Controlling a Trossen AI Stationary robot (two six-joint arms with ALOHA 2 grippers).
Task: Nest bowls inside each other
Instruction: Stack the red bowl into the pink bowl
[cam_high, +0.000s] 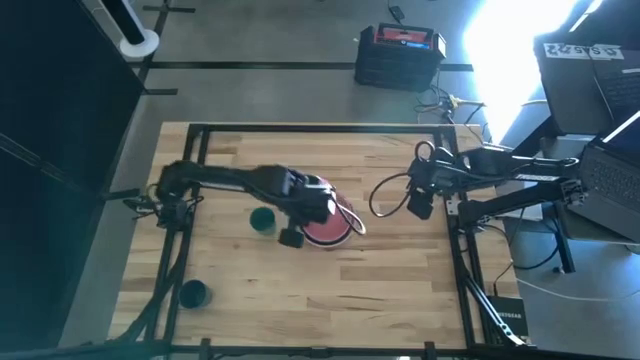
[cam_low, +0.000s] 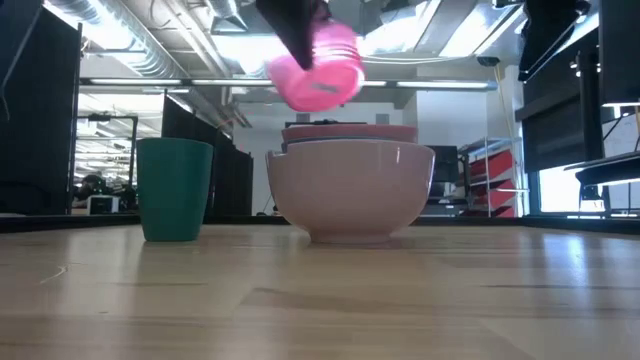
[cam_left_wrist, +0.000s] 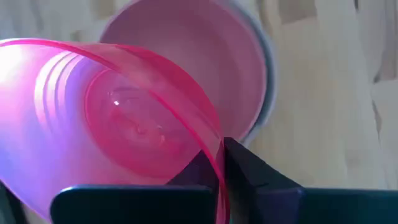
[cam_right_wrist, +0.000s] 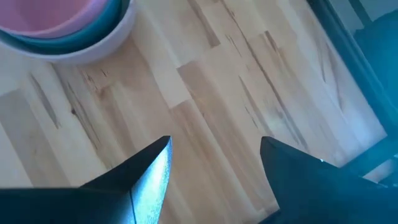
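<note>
A stack of nested bowls stands on its base at mid-table: a white outer bowl, a grey-blue one inside it and a pink one innermost. My left gripper hangs just above the stack, shut on a small pink-red bowl that is deep like a cup. My right gripper stands open above bare wood toward the table's right side, with nothing between its fingers. My left gripper pinches the small pink-red bowl's rim, one finger outside the wall and the other inside, dimly seen through the wall. The fingers come from above, pointing steeply down. The bowl hangs tilted, clear of the stack below.
A green cup stands upright just left of the stack. A blue cup sits near the table's near left corner. A dark metal frame runs round the wooden table top.
</note>
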